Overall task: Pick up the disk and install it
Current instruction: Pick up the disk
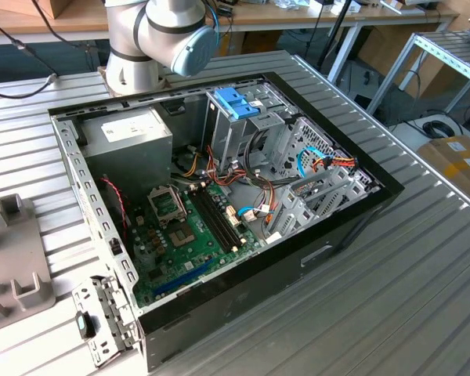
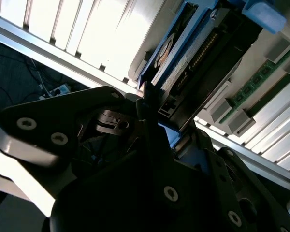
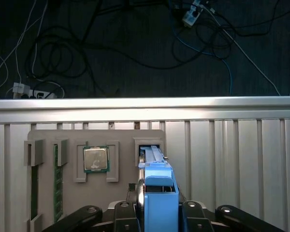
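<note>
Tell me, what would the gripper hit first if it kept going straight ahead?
Most likely the grey plastic holder tray, directly ahead of the disk in its light-blue plastic carrier rail, which the gripper already holds edge-up; depth is hard to judge.

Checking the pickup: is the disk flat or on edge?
On edge: in the first wrist view the disk stands upright in a slot of the grey holder.

No text, number or sign can be read in any view. The power supply (image 1: 129, 133) inside the computer case (image 1: 329, 235) carries a pale label, but its print cannot be made out. The disk (image 2: 181, 60) bears a white label strip in the second wrist view, and its print is illegible. Any marking on the metal lid of the processor (image 3: 95, 158) in the first wrist view is likewise illegible.
</note>
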`<state>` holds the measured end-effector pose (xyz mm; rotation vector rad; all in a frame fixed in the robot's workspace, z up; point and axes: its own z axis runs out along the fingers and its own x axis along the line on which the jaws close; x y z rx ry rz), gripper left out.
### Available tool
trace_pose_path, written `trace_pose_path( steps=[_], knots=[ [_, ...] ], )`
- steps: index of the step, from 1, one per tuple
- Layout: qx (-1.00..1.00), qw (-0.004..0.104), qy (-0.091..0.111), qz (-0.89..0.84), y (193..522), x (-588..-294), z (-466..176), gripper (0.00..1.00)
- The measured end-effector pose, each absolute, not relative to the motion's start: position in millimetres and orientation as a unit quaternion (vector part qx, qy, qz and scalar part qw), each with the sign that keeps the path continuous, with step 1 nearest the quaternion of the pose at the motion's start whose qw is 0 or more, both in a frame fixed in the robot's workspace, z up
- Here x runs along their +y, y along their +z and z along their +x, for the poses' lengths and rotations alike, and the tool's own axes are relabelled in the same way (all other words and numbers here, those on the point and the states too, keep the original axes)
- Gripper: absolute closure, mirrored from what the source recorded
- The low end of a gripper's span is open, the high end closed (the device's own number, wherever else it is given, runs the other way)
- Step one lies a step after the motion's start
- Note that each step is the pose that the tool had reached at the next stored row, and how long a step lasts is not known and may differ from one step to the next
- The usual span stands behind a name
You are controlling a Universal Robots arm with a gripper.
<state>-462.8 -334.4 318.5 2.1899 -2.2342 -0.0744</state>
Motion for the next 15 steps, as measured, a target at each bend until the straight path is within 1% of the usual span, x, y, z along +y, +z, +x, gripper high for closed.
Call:
trace_pose_path(
  steps=[15],
  knots=[
    [-0.714,0.006,-0.024,0.700,325.6,-334.4,-462.8,0.63]
  ],
)
